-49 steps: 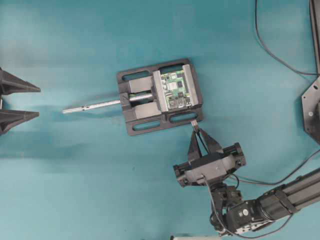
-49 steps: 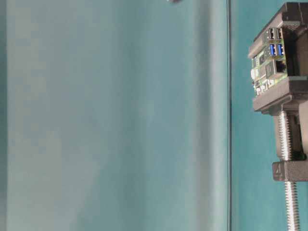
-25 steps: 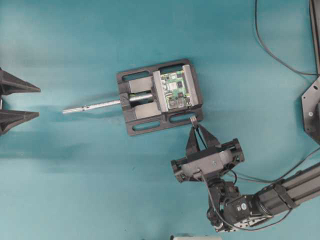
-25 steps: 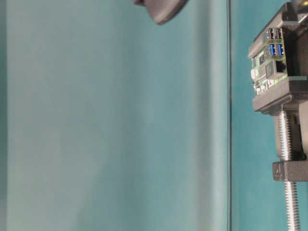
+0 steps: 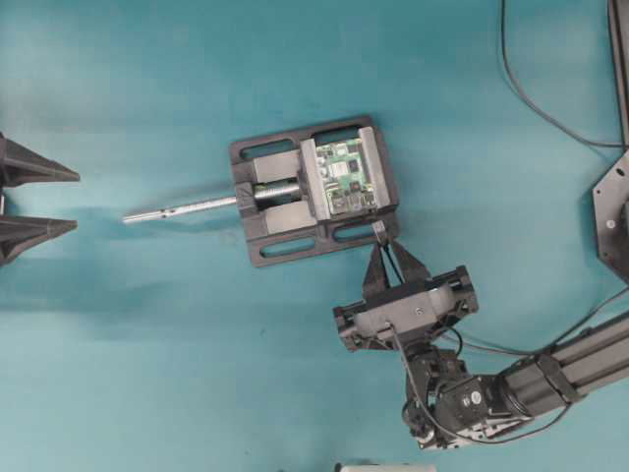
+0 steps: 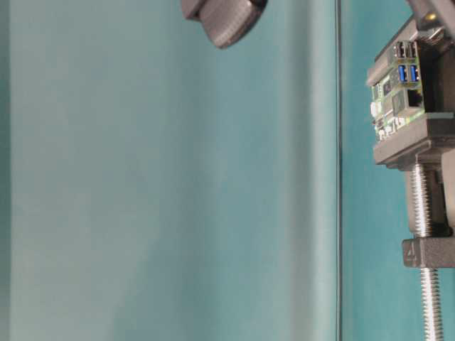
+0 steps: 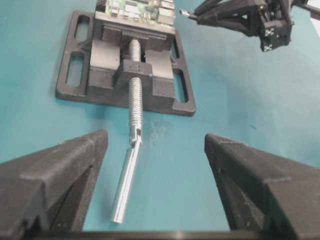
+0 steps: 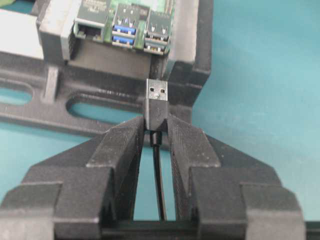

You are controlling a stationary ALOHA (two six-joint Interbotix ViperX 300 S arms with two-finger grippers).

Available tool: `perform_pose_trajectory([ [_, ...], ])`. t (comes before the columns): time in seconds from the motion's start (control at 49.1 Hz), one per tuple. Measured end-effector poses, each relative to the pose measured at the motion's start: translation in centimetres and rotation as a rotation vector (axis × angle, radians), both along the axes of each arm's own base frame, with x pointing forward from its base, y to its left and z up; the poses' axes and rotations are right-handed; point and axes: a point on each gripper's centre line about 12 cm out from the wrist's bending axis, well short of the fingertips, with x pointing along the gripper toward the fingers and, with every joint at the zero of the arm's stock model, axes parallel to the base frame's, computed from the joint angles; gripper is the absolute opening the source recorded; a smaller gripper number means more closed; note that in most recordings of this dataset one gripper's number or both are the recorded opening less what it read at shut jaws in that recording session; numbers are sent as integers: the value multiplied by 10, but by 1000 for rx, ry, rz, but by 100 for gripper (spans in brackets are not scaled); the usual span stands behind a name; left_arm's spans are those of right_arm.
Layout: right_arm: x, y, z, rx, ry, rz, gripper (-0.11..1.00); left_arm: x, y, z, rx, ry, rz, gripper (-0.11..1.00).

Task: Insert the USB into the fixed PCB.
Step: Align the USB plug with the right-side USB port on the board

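Note:
The fixed PCB (image 5: 346,179) is a green board clamped in a black vise (image 5: 257,246). Its silver and blue ports (image 8: 125,25) face my right gripper. My right gripper (image 5: 383,252) is shut on the USB (image 5: 378,234), a dark plug with a silvery tip (image 8: 156,91). In the right wrist view the tip sits just short of the ports and below them, level with the vise's frame. The thin black cable (image 8: 159,175) runs back between the fingers. My left gripper (image 5: 74,200) stands wide open at the left edge, far from the vise, with nothing between its fingers (image 7: 75,165).
The vise's steel screw rod (image 5: 182,207) sticks out left toward my left gripper. A black cable (image 5: 531,93) curves across the top right, and a black plate (image 5: 614,216) sits at the right edge. A dark part of the right arm (image 6: 224,18) shows at the top of the table-level view.
My right gripper has carried the USB a little up and left, closer to the vise. Its dark body has come into the top of the table-level view. The left gripper has not moved.

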Motion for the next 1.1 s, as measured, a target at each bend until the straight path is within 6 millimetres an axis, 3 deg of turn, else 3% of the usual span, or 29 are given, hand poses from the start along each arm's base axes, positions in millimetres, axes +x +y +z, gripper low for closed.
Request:
perform_pose_trajectory([
  [1.099,5,-12,9,-6,13,-6,21,0,0,0,-2,0,0,95],
])
